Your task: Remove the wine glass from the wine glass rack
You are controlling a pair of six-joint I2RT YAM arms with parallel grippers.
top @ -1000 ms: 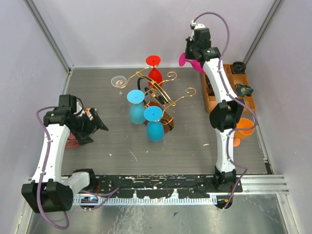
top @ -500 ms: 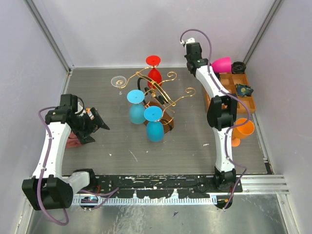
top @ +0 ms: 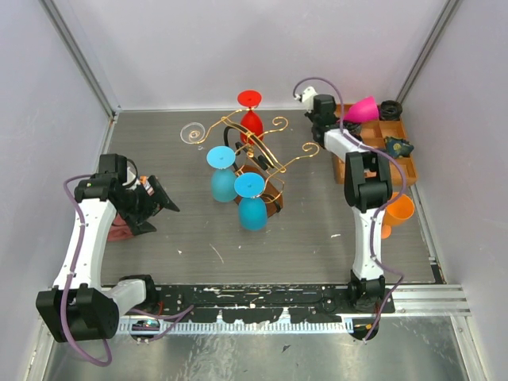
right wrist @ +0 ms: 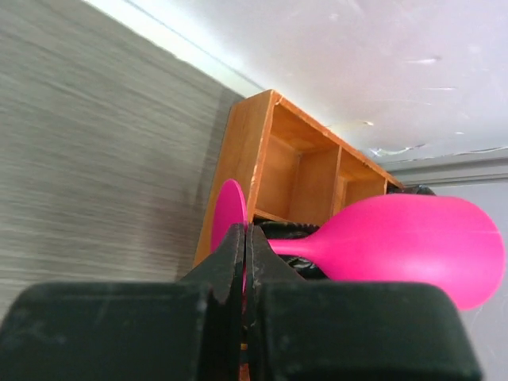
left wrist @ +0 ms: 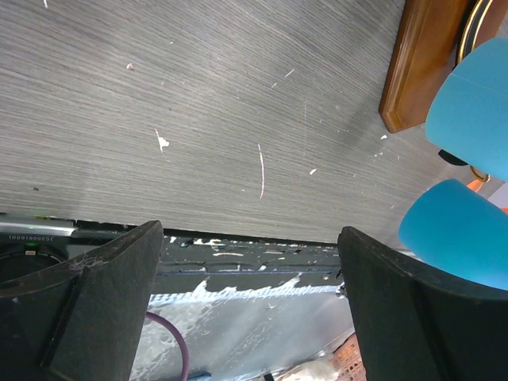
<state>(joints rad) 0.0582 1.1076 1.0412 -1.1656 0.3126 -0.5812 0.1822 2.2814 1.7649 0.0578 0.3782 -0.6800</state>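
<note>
The wine glass rack (top: 255,147) is a gold wire frame on a brown wooden base (top: 270,193) at mid-table. A red glass (top: 252,121) and two blue glasses (top: 222,181) (top: 252,208) hang on it upside down. My right gripper (top: 336,119) is shut on the foot disc of a pink wine glass (top: 361,108), held sideways above the orange tray's far end. In the right wrist view the fingers (right wrist: 230,254) pinch the pink foot (right wrist: 228,214); the bowl (right wrist: 413,246) points right. My left gripper (top: 163,198) is open and empty, left of the rack.
An orange compartment tray (top: 348,168) with dark items stands at the right wall, and also shows in the right wrist view (right wrist: 262,159). An orange glass (top: 394,213) lies near it. A clear glass (top: 190,132) hangs on the rack's left end. The left wrist view shows the base corner (left wrist: 421,63) and blue glasses (left wrist: 476,103).
My right arm has swung the pink glass to the right and lowered it over the orange tray. The left arm has barely moved.
</note>
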